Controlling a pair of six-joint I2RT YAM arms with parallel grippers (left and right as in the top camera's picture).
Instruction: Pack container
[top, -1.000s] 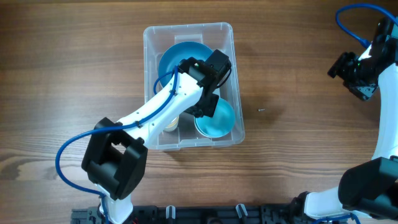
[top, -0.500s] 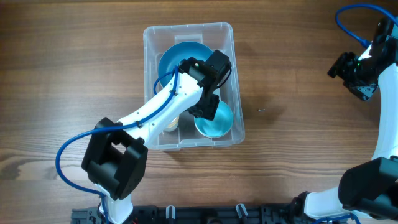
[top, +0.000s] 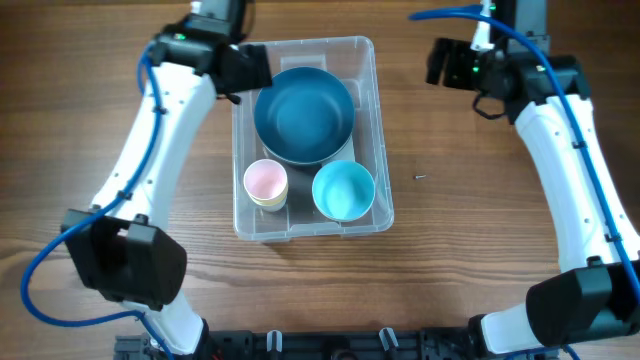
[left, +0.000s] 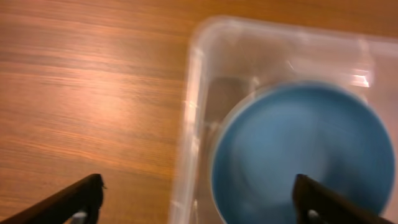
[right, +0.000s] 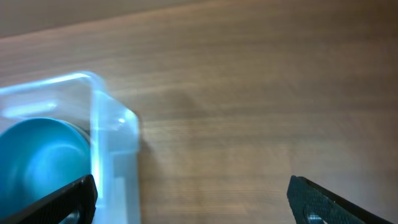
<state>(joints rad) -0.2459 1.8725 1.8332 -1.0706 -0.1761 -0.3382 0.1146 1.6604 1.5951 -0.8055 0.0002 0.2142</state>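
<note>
The clear container (top: 304, 45) stands mid-table. Inside it are a large dark blue bowl (top: 305, 113), a pink cup (top: 265, 183) and a light teal bowl (top: 343, 190). My left gripper (top: 243, 68) hovers at the container's far left corner, open and empty. In the left wrist view its fingers straddle the container wall (left: 189, 124), with the blue bowl (left: 298, 155) below; the left gripper (left: 199, 202) holds nothing. My right gripper (top: 450, 63) hangs open beyond the far right corner. The right wrist view shows my right gripper (right: 193, 202) over bare wood beside the container corner (right: 115, 143).
The wooden table (top: 500, 240) stretches around the container. A tiny dark speck (top: 419, 178) lies right of it. A black rail (top: 300, 345) runs along the front edge, where both arm bases stand.
My left arm has come out of the container and swung to its far left corner, opening. My right arm has moved in from the far right edge toward the container.
</note>
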